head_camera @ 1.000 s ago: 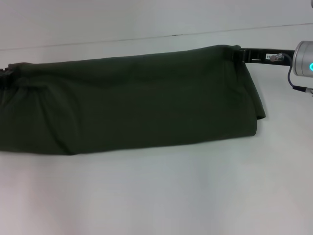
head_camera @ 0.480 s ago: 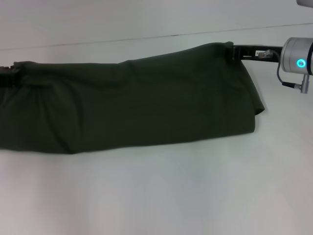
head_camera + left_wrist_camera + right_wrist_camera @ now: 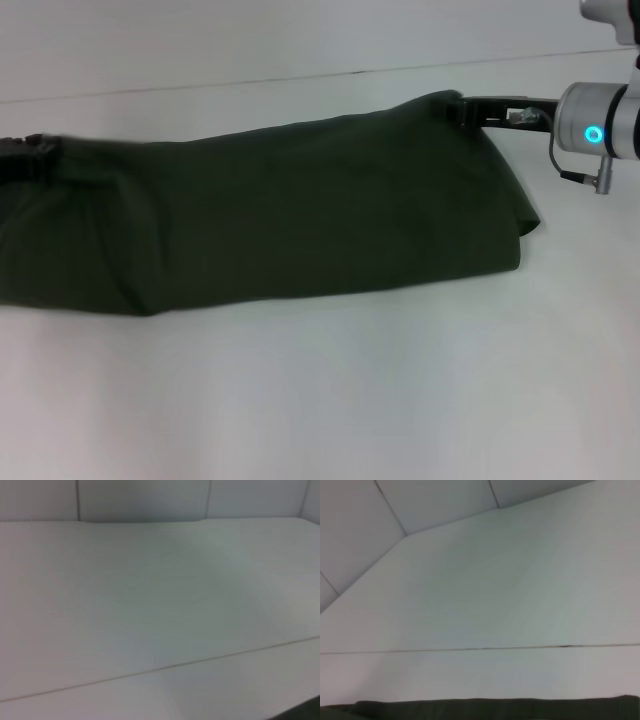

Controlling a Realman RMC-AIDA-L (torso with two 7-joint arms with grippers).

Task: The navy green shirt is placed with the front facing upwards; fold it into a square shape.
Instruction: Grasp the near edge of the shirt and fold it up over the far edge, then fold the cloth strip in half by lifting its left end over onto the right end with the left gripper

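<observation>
The navy green shirt (image 3: 280,220) lies as a long dark olive band across the white table (image 3: 320,400), with no print showing. At the shirt's far right corner my right gripper (image 3: 466,108) is shut on the cloth and holds that corner a little off the table. My left gripper (image 3: 28,158) is a black shape at the picture's left edge, shut on the shirt's far left corner. The right wrist view shows only a dark strip of the shirt (image 3: 485,708) along one edge. A dark sliver that may be the shirt (image 3: 309,713) shows in a corner of the left wrist view.
The right arm's silver wrist with a lit cyan ring (image 3: 598,128) hangs at the far right. A seam (image 3: 250,85) runs across the table behind the shirt. White table surface fills the near half of the head view.
The right gripper has carried its corner of the shirt leftward and slightly up. The left gripper has come a little inward, and the far edge of the shirt on the left has dropped lower.
</observation>
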